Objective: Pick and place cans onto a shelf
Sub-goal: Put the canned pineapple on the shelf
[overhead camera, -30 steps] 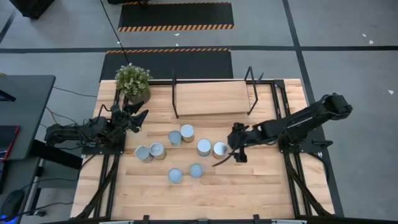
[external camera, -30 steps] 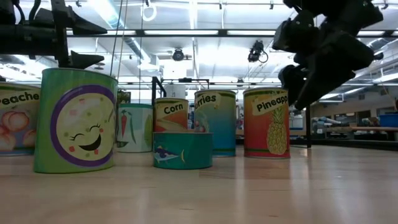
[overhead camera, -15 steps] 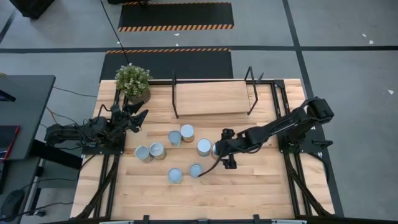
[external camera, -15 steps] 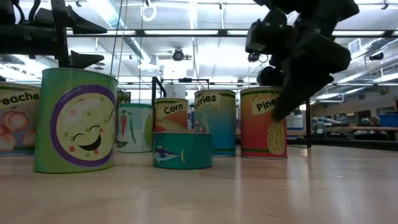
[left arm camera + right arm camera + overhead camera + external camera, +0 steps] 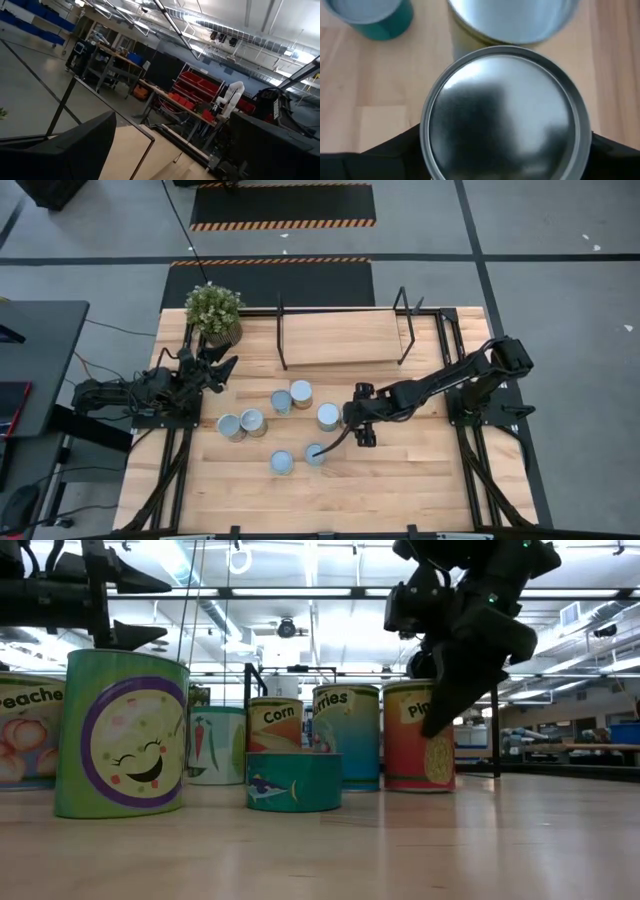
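Beneath right hand (image 5: 353,418), silvery-topped pineapple can (image 5: 505,112), red label, upright

Cans (image 5: 301,393) clustered mid-table, in front of the shelf (image 5: 342,337) — plant (image 5: 214,310) at the shelf's left. Right gripper (image 5: 352,420) directly above the rightmost can (image 5: 505,112); left gripper (image 5: 222,366) near the plant — well apart from the cans.

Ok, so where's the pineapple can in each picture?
Low view: the pineapple can is the rightmost standing can, partly behind the right gripper.
High view: hidden under the right gripper, just right of a silver-topped can.
Right wrist view: it appears to be the big round silver lid filling the middle.
Left wrist view: not in it.
Shared landmark: the right gripper, right at the can in the high and low views.
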